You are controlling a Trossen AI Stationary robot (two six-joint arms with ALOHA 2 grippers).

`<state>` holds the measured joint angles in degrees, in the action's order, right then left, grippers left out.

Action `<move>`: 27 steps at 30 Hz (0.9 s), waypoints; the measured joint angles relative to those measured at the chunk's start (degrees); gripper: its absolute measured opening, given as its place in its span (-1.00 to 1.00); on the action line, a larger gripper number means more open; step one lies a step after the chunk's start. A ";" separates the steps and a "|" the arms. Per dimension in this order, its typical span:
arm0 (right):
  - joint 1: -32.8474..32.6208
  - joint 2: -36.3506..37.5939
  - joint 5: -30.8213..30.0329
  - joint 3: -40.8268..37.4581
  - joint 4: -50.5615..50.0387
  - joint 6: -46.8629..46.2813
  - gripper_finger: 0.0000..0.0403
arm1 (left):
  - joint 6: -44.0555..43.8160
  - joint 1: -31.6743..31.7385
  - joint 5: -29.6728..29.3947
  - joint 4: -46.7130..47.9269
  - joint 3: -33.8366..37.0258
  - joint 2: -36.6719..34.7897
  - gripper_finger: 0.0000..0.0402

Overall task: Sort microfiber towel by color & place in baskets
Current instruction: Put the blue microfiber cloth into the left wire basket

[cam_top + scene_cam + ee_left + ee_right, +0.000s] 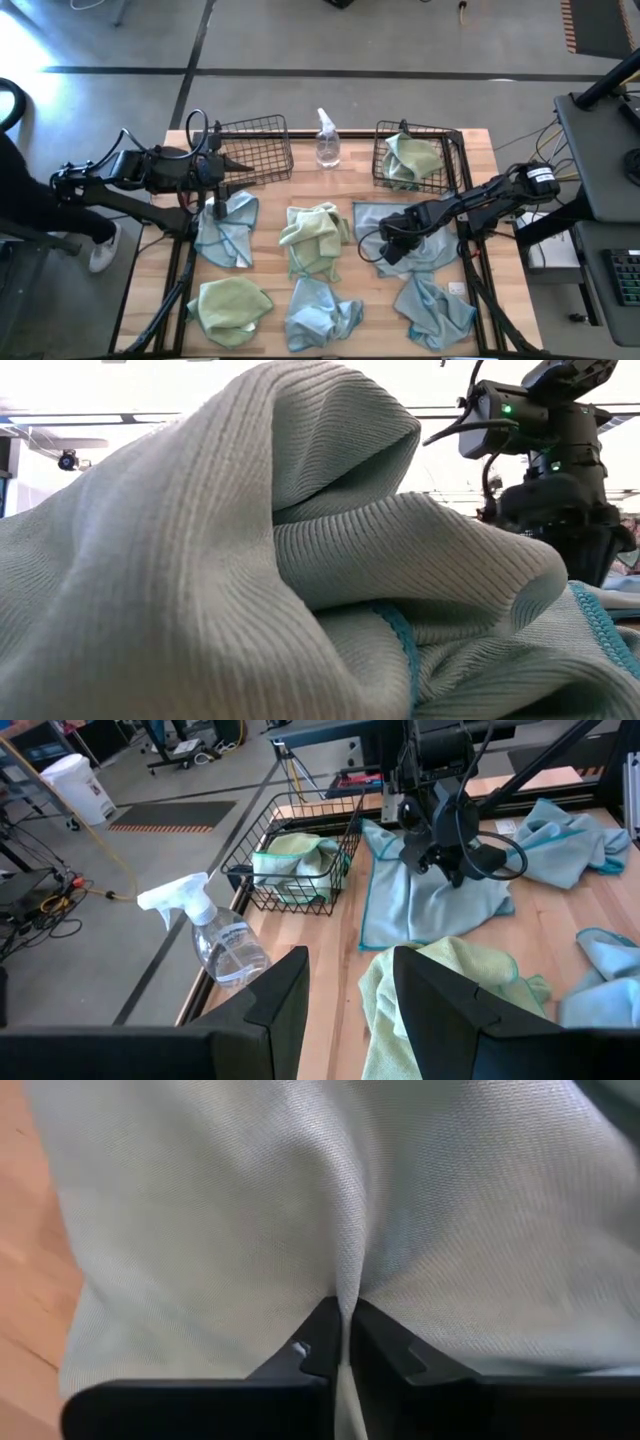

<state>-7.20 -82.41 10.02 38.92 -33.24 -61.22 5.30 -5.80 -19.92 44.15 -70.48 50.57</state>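
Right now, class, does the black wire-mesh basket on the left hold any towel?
No: the left black wire-mesh basket shows only bare mesh in the high view.

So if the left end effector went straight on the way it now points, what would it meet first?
Probably the yellow-green towel lying just beyond the open left end effector. The spray bottle sits off to one side of that line. Depth is hard to judge, so it might pass just above the cloth.
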 joint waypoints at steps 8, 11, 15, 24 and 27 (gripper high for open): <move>0.00 1.88 -1.98 1.68 3.95 -1.28 -0.96 | 0.00 0.00 0.00 0.01 0.00 0.00 -0.34; 0.02 2.95 -2.07 4.00 3.94 0.07 -0.96 | 0.00 0.02 0.00 0.01 0.00 0.00 -0.34; 0.00 4.51 -3.35 7.79 3.41 1.76 -0.96 | -0.02 0.01 0.00 0.19 0.00 -0.02 -0.34; 0.00 7.84 -15.47 21.35 3.06 10.40 -0.96 | -0.02 0.01 0.01 0.25 0.00 -0.02 -0.34; 0.00 8.05 -19.73 26.78 2.99 14.64 -0.96 | -0.02 0.01 0.01 0.25 0.00 -0.02 -0.34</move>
<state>-7.20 -74.37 -9.71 65.69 -30.25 -46.58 5.28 -5.79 -19.91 44.40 -70.48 50.54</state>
